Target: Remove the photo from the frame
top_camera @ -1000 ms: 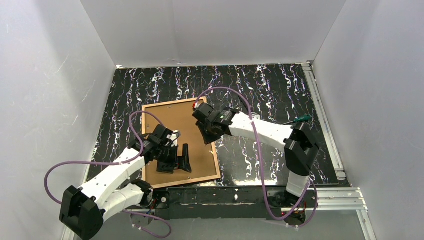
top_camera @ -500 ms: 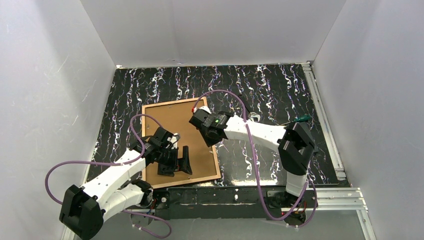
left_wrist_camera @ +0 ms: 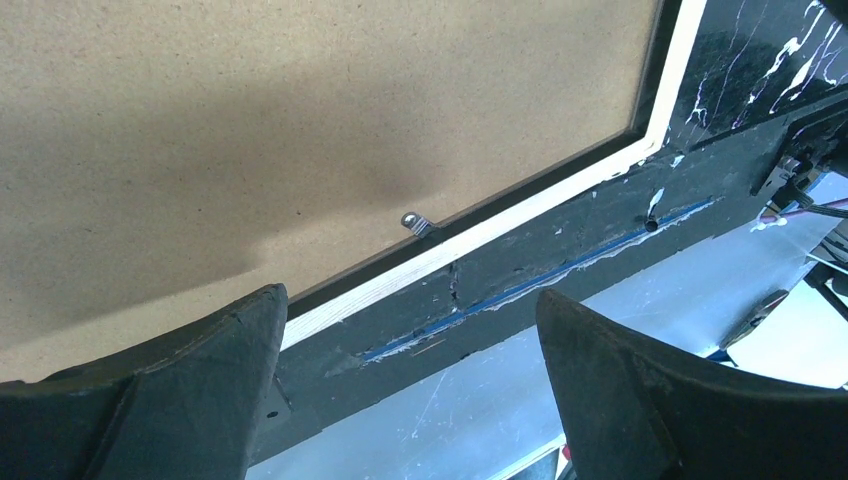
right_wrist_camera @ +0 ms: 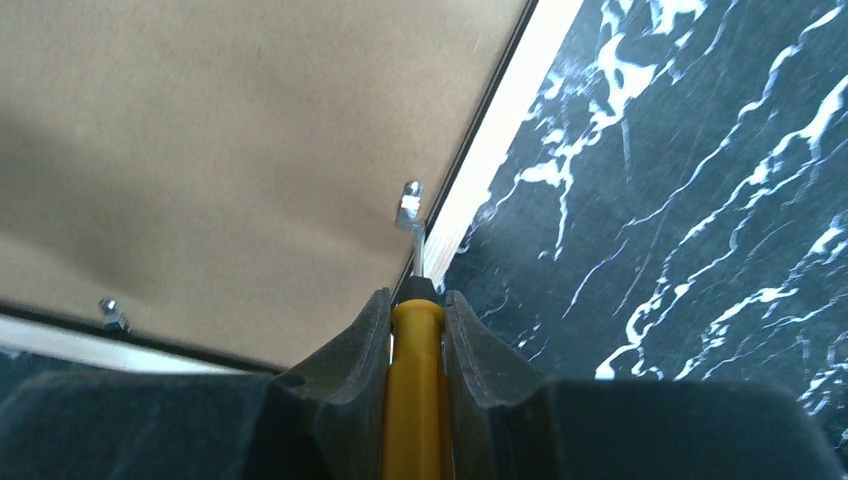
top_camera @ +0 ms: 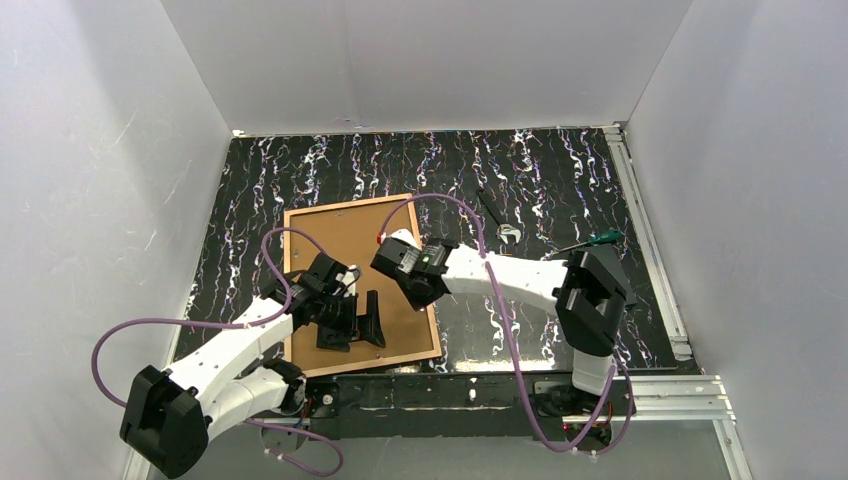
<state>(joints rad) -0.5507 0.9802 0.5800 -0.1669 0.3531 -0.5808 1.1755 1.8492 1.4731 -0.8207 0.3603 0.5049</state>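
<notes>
Found the frame [top_camera: 370,364] lying face down on the black marbled table [top_camera: 540,180], close to the arms' bases. Found the photo [top_camera: 340,235] inside it, brown fibreboard back upward, print side hidden. Saw the frame's pale border running just beside the board in both wrist views.

Noted the left gripper [top_camera: 357,332] spread wide and grasping nothing, hanging over the near part of the board. Saw between its fingers the frame's near edge and a small near-edge tab [left_wrist_camera: 415,222] of metal.

Noted the right gripper [top_camera: 415,290] clenched on a yellow-handled screwdriver [right_wrist_camera: 417,400] at the frame's right edge. Saw the blade reaching to a bent metal tab [right_wrist_camera: 410,205] at the rim of the board; could not tell whether tip and tab touched.

Spotted a wrench [top_camera: 497,217] and a green-handled screwdriver [top_camera: 597,239] lying on the table, well apart from the frame, on the right arm's side.
</notes>
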